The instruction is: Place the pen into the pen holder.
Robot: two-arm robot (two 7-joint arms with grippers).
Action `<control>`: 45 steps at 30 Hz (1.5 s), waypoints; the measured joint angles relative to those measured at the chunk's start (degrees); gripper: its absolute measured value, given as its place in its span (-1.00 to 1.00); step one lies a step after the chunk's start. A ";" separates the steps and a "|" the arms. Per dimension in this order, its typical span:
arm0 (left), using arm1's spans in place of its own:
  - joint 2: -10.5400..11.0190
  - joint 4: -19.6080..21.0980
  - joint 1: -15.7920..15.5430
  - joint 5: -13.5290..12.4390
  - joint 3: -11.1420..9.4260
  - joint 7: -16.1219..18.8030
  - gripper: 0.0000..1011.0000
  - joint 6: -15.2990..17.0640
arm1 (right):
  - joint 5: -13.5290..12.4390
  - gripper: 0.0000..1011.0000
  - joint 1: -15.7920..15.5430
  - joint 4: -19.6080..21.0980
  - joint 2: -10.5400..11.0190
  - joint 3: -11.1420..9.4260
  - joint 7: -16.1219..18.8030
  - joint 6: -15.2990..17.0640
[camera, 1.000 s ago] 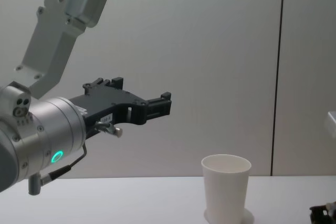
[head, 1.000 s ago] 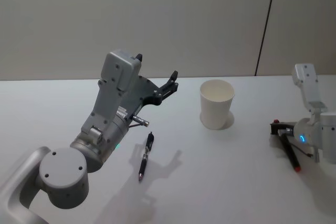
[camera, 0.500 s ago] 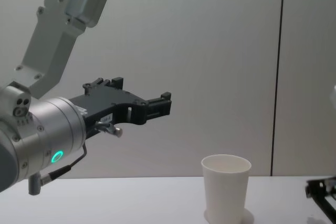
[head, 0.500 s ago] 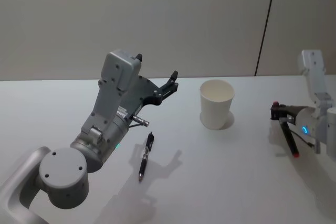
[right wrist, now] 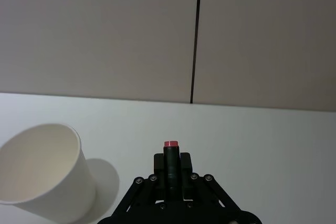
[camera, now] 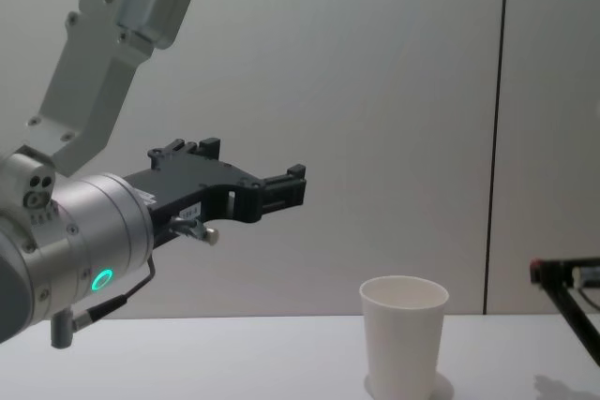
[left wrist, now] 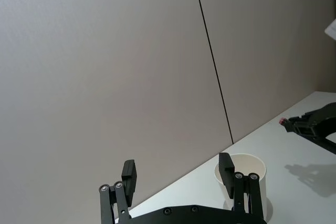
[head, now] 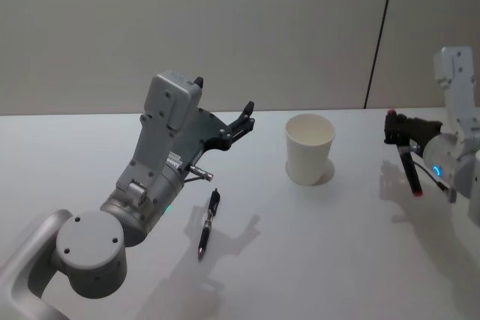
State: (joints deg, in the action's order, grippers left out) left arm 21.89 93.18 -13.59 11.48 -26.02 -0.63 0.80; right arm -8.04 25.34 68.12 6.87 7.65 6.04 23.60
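Right tool (head: 399, 130), at the frame's right edge, clamps the thin near-black stick pen with red cap (head: 409, 173) near its top, off the desk (head: 337, 249), right of the white paper cup (head: 309, 149). I judge it light, stiff, slick. Left tool (head: 241, 116) idle, parted, upper centre.

No writing can be read anywhere. A small white label (camera: 191, 210) sits on the black body of the left gripper (left wrist: 177, 166), behind its fingers, but its print is too small to make out.
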 joint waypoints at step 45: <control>0.00 0.00 0.00 0.00 0.00 0.00 0.98 0.00 | -0.67 -0.69 8.97 -18.69 -6.75 4.58 3.42 -43.34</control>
State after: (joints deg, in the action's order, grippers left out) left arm 21.89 93.18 -13.59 11.48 -26.02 -0.63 0.80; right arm -8.71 34.31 49.43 0.13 12.23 9.46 -19.73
